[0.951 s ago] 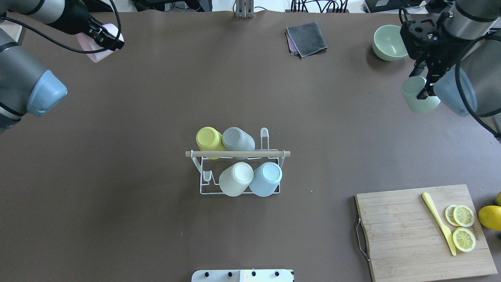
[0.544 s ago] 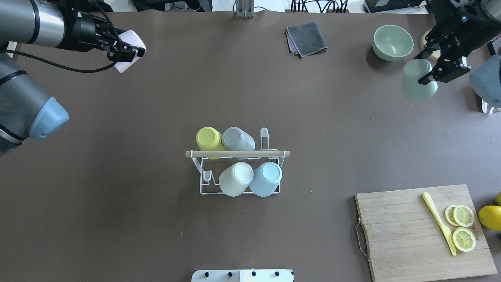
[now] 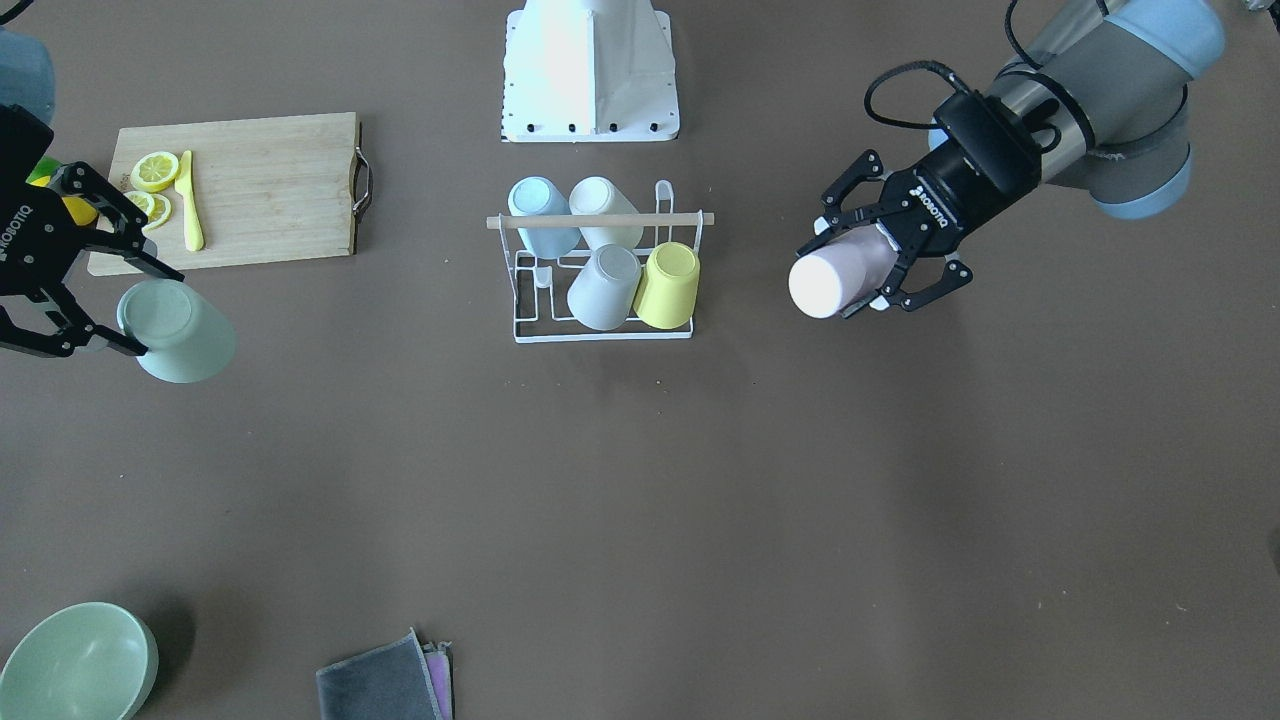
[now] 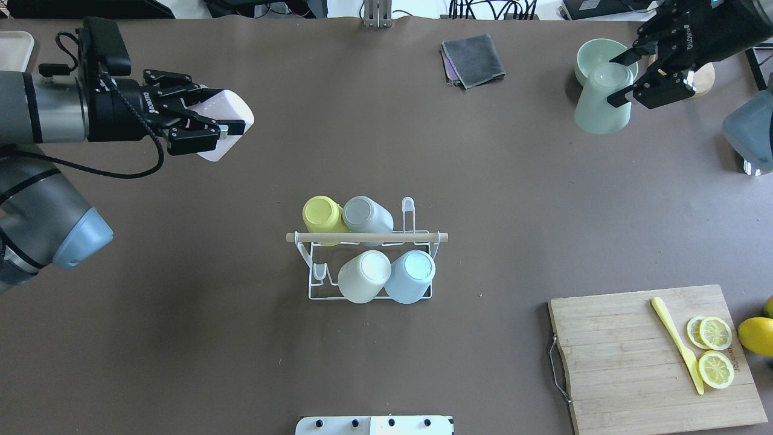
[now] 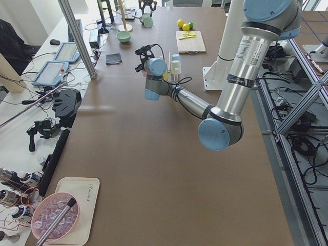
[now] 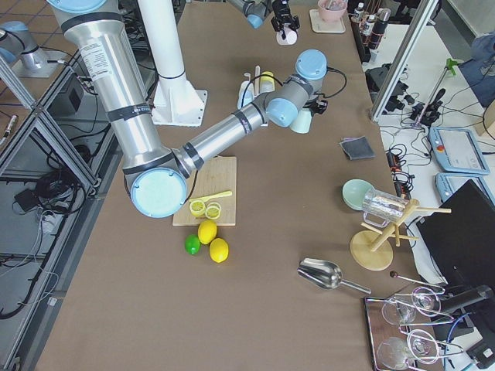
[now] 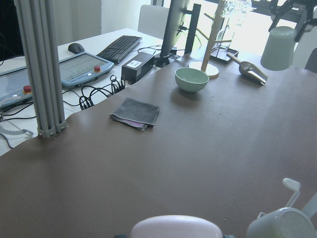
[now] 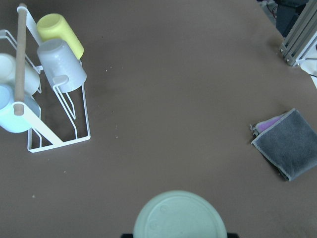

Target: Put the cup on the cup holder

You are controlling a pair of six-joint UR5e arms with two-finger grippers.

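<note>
A wooden cutting board [image 4: 628,344] lies near right, bearing a yellow knife [image 4: 677,354] and 3 lemon slices [image 4: 715,369]; a whole lemon [image 4: 757,336] sits beside it. Far right: a green bowl [image 3: 75,660], a folded grey cloth [image 4: 474,59].

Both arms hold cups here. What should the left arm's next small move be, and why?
Likely carry the pink cup, held in the left gripper, toward the cup holder and its bare prong on the robot's left side. The cup hangs well away from the holder, and that prong has nothing on it.
</note>
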